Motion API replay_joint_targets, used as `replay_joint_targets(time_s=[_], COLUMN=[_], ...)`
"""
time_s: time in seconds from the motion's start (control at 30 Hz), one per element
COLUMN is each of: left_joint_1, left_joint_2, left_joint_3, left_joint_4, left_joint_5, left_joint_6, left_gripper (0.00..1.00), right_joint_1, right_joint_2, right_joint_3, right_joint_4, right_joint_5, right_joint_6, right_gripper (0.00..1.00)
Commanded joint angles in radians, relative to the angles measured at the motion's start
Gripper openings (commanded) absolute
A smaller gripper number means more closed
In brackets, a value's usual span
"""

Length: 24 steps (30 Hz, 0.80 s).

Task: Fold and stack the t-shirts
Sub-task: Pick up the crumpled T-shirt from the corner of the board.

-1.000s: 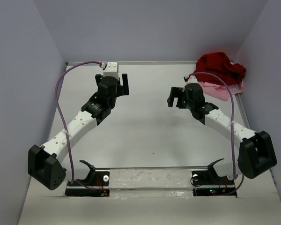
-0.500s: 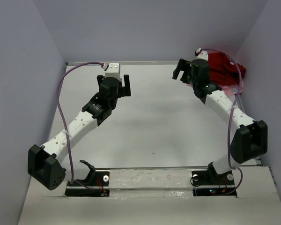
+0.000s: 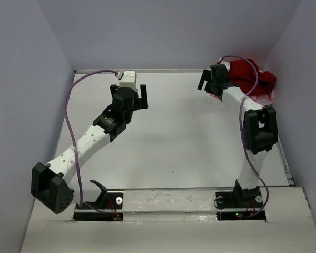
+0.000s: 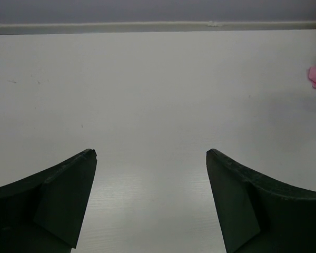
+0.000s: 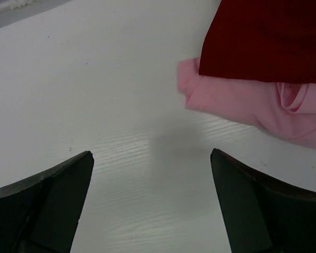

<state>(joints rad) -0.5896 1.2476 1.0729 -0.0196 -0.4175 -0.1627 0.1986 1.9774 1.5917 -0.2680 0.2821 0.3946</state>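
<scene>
My right gripper (image 5: 151,153) is wide open with nothing in it, low over the white table (image 3: 174,137) at the far right, just beside the shirt heap and not touching the cloth. The dark red t-shirt (image 5: 268,37) is bunched on top of the light pink t-shirt (image 5: 237,103) in the far right corner, with the pink edge sticking out from under it. My left gripper (image 4: 151,153) is open too, empty, at far left-centre, well apart from the heap.
</scene>
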Motion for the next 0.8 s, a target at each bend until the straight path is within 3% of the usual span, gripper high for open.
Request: replay_joint_targets(time_s=[0.0,0.17,0.4,0.77], left_joint_1=[-0.006,-0.006,-0.006,-0.006], left_joint_2=[-0.033,-0.033,-0.042,-0.076], left_joint_3=[0.027,0.032,0.036,0.032], left_joint_4=[0.021,0.021,-0.006,-0.003], left_joint_5=[0.003,0.009,0.02,0.002], left_joint_6=[0.002,0.0,-0.003,0.0], left_gripper=[0.95,0.95,0.95,0.95], right_joint_1=[-0.002,-0.114,-0.159,-0.221], right_joint_2=[-0.126,-0.089,0.065,0.288], right_joint_3=[-0.131,-0.122,0.005,0.244], right_joint_4=[0.336,0.345,0.277,0.155], right_joint_5=[0.017,-0.075,0.029,0.066], right_joint_6=[-0.187,-0.122,-0.227,-0.234], right_gripper=[0.98,0.97,0.97,0.96])
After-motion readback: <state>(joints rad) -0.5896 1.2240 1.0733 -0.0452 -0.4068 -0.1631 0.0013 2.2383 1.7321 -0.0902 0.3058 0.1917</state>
